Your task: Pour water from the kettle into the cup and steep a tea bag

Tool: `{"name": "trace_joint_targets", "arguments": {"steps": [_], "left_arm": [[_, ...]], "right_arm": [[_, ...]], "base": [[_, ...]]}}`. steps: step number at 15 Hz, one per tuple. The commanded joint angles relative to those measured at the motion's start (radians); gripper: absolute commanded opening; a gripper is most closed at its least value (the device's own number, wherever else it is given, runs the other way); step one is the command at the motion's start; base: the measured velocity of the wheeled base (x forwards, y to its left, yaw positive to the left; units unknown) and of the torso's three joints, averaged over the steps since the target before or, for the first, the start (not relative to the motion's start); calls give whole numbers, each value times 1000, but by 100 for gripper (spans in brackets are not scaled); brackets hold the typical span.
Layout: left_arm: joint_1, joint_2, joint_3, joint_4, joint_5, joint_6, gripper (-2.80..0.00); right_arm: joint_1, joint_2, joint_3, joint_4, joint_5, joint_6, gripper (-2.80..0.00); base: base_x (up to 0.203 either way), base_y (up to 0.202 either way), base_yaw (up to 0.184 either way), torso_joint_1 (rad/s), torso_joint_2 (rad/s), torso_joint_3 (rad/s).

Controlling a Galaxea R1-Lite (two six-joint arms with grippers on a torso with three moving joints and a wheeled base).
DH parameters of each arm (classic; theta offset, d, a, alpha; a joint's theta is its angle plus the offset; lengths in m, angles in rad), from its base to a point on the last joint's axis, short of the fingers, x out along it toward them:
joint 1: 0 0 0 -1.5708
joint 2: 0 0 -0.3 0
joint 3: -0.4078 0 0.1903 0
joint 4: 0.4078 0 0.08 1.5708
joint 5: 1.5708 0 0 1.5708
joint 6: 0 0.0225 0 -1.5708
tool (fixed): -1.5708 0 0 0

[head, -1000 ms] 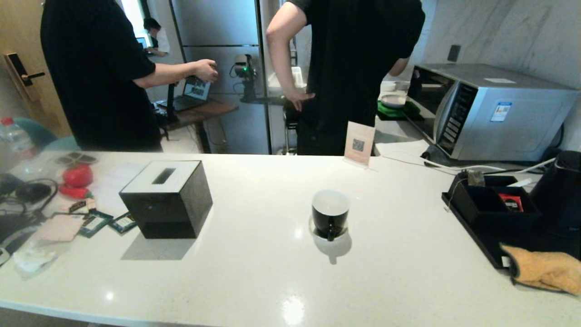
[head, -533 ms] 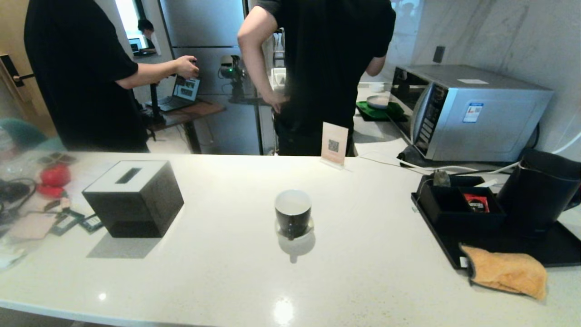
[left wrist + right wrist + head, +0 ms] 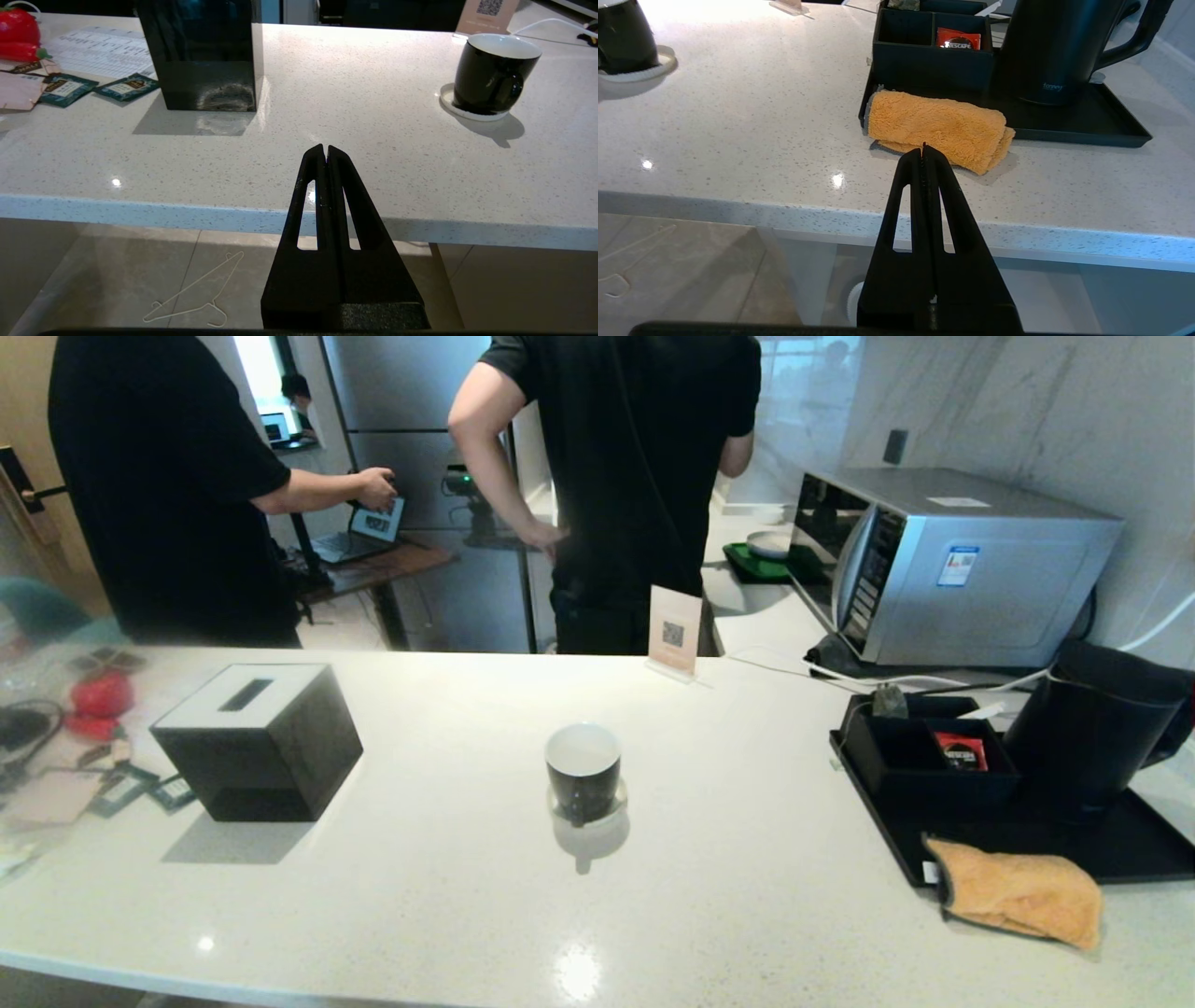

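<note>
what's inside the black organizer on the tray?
The black organizer holds a red sachet in one compartment; the tea bag sits at its far corner. The compartment floors are hidden by the walls.

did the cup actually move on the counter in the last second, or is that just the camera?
No. The cup sits equally far from the tissue box and the QR sign as before; the whole head view slid left together, so the camera moved.

Bright overhead light glares off the counter (image 3: 747, 896) in front of the cup (image 3: 583, 770); the left edge is blurred.
</note>
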Motion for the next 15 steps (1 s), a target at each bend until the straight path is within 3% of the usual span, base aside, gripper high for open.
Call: {"name": "trace_joint_targets", "arguments": {"steps": [1, 7, 12, 14, 15], "left_arm": [[0, 1, 0, 0, -1, 0, -280], [0, 1, 0, 0, -1, 0, -280], [0, 1, 0, 0, -1, 0, -280], [0, 1, 0, 0, 0, -1, -280], [0, 0, 0, 0, -1, 0, -280]], "right_arm": [[1, 0, 0, -1, 0, -27, -280], [1, 0, 1, -45, -39, -2, -280], [-10, 167, -131, -40, -74, 3, -280], [-65, 290, -196, -41, -132, 6, -280], [-144, 341, -228, -39, -151, 14, -280]], "base": [[0, 0, 0, 0, 0, 0], [0, 0, 0, 0, 0, 0], [0, 0, 0, 0, 0, 0], [0, 0, 0, 0, 0, 0], [0, 0, 0, 0, 0, 0]]}}
